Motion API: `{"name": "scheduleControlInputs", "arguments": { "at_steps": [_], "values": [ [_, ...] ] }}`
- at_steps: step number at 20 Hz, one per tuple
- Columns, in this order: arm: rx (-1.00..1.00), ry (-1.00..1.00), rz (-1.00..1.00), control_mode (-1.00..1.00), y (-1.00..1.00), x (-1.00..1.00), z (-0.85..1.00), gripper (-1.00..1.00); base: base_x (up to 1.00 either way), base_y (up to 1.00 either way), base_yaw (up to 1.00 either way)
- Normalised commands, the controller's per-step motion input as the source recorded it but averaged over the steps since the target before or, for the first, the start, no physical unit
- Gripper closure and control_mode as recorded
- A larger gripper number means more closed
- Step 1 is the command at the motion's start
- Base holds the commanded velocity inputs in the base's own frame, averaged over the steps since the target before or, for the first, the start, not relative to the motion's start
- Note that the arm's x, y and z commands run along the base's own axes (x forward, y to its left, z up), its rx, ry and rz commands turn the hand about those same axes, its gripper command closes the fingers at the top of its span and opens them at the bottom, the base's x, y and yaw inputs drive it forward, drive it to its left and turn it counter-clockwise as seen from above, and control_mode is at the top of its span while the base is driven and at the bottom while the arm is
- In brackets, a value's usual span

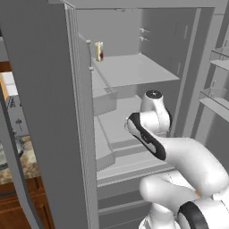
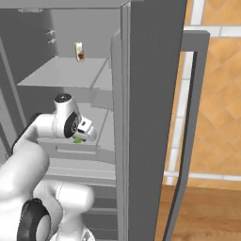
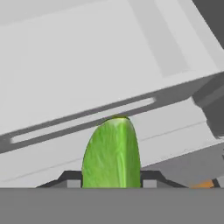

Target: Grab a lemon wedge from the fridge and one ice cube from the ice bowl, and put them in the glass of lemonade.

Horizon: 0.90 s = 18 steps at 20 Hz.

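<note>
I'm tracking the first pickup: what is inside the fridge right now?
In the open fridge, a slim yellow container stands on the upper shelf. Lower, the gripper is shut on the green lemon wedge. The arm hides part of the lower shelves.

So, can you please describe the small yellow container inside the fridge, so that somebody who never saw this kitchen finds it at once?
Look into the open fridge, at its upper shelf. Near the back of that shelf stands the slim yellow container, upright, with a red band. The green lemon wedge is much lower, at the gripper.
</note>
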Motion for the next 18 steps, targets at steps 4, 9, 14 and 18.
{"name": "scheduleControlInputs", "arguments": {
  "at_steps": [4,9,14,18],
  "values": [
    [0.0,0.0,0.26,-1.0,0.0,-0.95,1.0,1.0,0.0,0.0,0.0],
    [-0.01,0.08,0.25,-1.0,0.0,-1.0,1.0,1.0,0.0,0.0,0.0],
    [0.0,0.12,0.08,-1.0,0.0,-1.0,0.97,1.0,0.0,0.0,0.0],
    [0.0,0.02,0.0,-1.0,-0.08,-0.93,0.68,1.0,0.0,0.0,0.0]
  ]
}}
